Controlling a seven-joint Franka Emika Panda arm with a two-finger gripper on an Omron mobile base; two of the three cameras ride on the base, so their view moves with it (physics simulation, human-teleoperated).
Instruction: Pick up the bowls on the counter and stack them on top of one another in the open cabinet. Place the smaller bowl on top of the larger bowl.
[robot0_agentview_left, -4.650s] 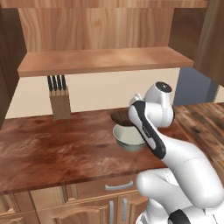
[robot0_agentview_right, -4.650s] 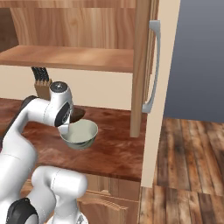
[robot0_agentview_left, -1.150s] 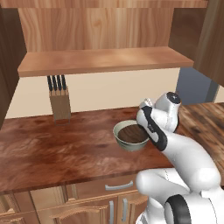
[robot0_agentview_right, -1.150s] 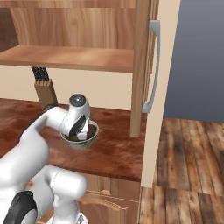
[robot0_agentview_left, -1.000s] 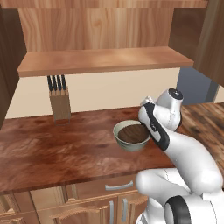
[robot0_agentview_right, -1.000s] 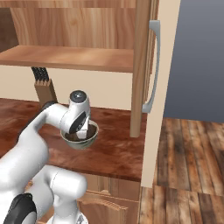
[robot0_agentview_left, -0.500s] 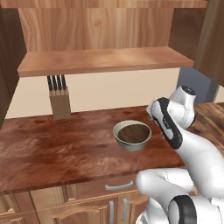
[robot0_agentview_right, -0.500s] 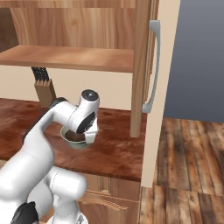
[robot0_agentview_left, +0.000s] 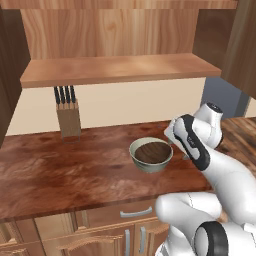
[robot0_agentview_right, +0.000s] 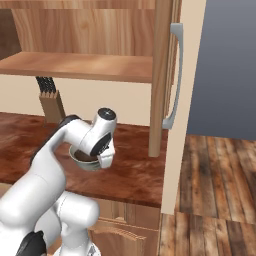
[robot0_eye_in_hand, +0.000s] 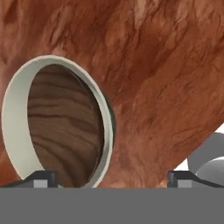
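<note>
The larger bowl (robot0_agentview_left: 150, 167), pale grey-green, stands on the reddish-brown counter (robot0_agentview_left: 75, 170). The smaller bowl (robot0_agentview_left: 152, 152), dark brown wood, lies inside it. In the hand view the wood bowl (robot0_eye_in_hand: 65, 127) fills the pale bowl's ring (robot0_eye_in_hand: 104, 118). My gripper (robot0_eye_in_hand: 111, 178) is open and holds nothing. It hangs over the bowl's right edge, one fingertip (robot0_eye_in_hand: 41, 177) over the bowl and the other over bare counter (robot0_eye_in_hand: 166, 87). From the right base view the gripper (robot0_agentview_right: 106, 159) is just right of the bowls (robot0_agentview_right: 82, 159). The open cabinet's tan shelf (robot0_agentview_left: 115, 70) is above.
A knife block (robot0_agentview_left: 67, 117) stands at the back left of the counter. The cabinet's side panel and open door with a metal handle (robot0_agentview_right: 175, 75) rise to the right of the bowls. Drawer fronts (robot0_agentview_left: 135, 212) sit below the counter edge.
The brown bowl, earlier held above the grey-green bowl, now lies inside it. My hand has swung right, from over the bowls to their right edge. The grey-green bowl has stayed put.
</note>
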